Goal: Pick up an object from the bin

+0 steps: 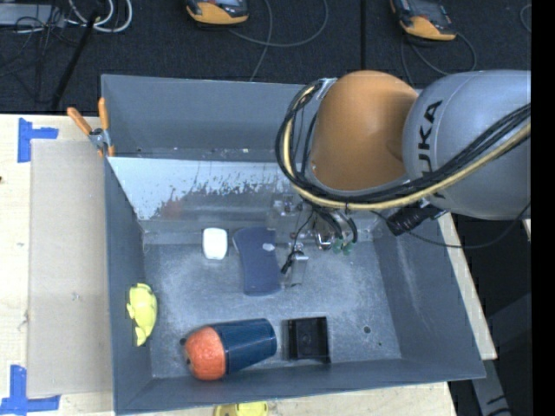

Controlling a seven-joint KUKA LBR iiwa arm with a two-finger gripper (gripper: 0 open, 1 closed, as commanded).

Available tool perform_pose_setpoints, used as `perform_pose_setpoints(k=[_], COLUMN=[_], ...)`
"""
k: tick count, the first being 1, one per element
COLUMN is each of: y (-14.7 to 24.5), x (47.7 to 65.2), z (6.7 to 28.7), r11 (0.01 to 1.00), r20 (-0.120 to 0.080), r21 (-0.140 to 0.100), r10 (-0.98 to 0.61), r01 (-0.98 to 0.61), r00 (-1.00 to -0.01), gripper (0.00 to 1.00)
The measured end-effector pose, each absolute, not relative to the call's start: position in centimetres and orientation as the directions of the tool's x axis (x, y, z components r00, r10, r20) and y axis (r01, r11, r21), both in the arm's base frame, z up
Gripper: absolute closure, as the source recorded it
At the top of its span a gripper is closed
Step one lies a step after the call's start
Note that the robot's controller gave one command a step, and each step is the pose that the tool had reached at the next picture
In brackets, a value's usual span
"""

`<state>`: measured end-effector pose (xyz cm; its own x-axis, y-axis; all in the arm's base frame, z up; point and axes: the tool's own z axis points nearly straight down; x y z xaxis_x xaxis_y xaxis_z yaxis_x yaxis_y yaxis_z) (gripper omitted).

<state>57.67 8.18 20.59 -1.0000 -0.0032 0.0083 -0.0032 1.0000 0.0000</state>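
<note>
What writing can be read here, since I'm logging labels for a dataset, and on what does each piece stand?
"UKA": black letters on the grey arm housing, their start hidden.
None legible on the black box, the dark blue cup or anything else in the bin.

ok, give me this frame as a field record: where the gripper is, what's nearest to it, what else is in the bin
container: grey metal bin
gripper: gripper, low near the bin's middle
nearest thing: dark blue flat piece, gripper at its right edge
grasp: cannot tell
left of that: small white block, apart from the blue piece
left wall: yellow crumpled thing
front: dark blue cylinder with orange-red end, lying on its side
beside it, right: small black box
</note>
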Motion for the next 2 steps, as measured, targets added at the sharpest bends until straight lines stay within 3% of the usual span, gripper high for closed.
perform_pose_setpoints(k=[1, 2], y=[8.2, 8.0], x=[57.8, 56.2], z=[21.1, 17.7], r11=[1.000, 1.000], r20=[0.000, -0.009], r21=[0.001, 0.002], r10=[-0.002, -0.003], r01=[-0.002, -0.003], r00=[-1.000, -1.000], gripper=[0.00, 0.00])
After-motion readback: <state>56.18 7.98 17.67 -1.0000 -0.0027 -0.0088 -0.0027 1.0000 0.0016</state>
